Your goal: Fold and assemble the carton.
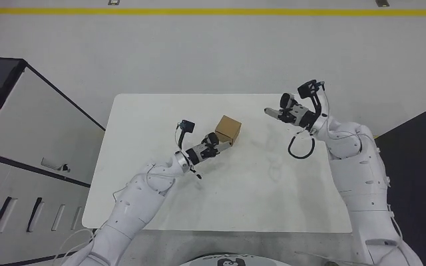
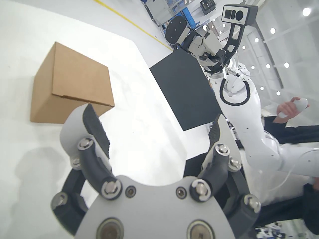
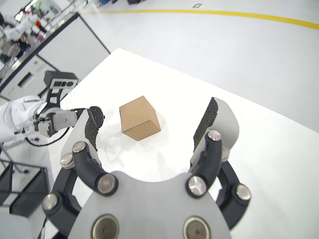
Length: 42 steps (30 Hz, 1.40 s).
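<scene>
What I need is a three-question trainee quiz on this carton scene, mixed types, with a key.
1. True or false: the left gripper is shut on the carton.
2. The carton is: A) a flat sheet; B) a closed box resting on the table; C) lifted in the air.
3. Fill in: the right gripper, away from the carton, is ____.
Key: 1 false, the left gripper is open beside the carton; 2 B; 3 open.
</scene>
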Each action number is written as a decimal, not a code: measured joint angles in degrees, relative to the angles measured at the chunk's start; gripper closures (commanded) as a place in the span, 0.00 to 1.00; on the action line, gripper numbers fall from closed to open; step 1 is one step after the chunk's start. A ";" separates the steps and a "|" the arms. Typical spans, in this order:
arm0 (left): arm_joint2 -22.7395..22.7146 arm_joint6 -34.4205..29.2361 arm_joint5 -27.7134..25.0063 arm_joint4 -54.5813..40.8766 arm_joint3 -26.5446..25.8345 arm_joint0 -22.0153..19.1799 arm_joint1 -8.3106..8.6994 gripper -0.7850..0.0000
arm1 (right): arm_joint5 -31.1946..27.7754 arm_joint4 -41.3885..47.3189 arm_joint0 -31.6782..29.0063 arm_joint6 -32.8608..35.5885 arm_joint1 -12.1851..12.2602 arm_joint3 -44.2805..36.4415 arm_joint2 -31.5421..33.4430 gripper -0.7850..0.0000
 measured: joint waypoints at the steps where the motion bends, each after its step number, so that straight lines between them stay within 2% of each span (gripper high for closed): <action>1: 0.12 2.92 -0.11 3.27 -0.13 0.14 -0.05 0.00 | 0.18 0.26 -0.70 -0.90 0.04 -0.36 0.34 0.00; 3: 0.16 5.28 -0.06 5.91 -0.22 0.20 -0.07 0.00 | 0.14 0.32 -0.56 -0.72 0.04 -0.35 0.31 0.00; 11: -0.19 4.90 1.17 5.89 -0.35 -0.12 0.04 0.00 | -0.74 -0.53 -1.28 -2.23 0.15 -0.46 0.79 0.00; 15: 0.34 16.17 6.20 18.05 -0.87 0.59 -0.27 0.00 | -4.28 -3.86 -3.77 -9.44 0.78 0.44 3.70 0.00; 19: 2.91 27.87 12.12 33.54 0.27 0.52 -0.73 0.00 | -7.19 -9.04 -6.29 -17.11 1.25 1.57 5.99 0.00; 22: 5.07 31.90 15.40 42.17 2.43 -0.40 -1.06 0.00 | -7.64 -11.46 -7.56 -21.80 1.40 2.10 6.78 0.00; 26: 7.24 35.13 19.34 48.43 5.26 -1.60 -1.69 0.00 | -8.02 -14.27 -8.87 -27.50 1.42 2.53 6.70 0.00; 34: 7.64 34.89 20.39 49.43 5.40 -1.82 -1.69 0.00 | -8.42 -14.59 -9.00 -28.28 1.43 2.63 6.57 0.00; 38: 9.60 29.66 26.59 56.03 3.85 -1.46 -2.30 0.00 | -8.42 -14.59 -9.00 -28.28 1.43 2.63 6.57 0.00; 42: 11.16 23.32 32.44 54.41 3.00 -1.99 -3.38 0.00 | -8.42 -14.59 -9.00 -28.29 1.43 2.63 6.57 0.00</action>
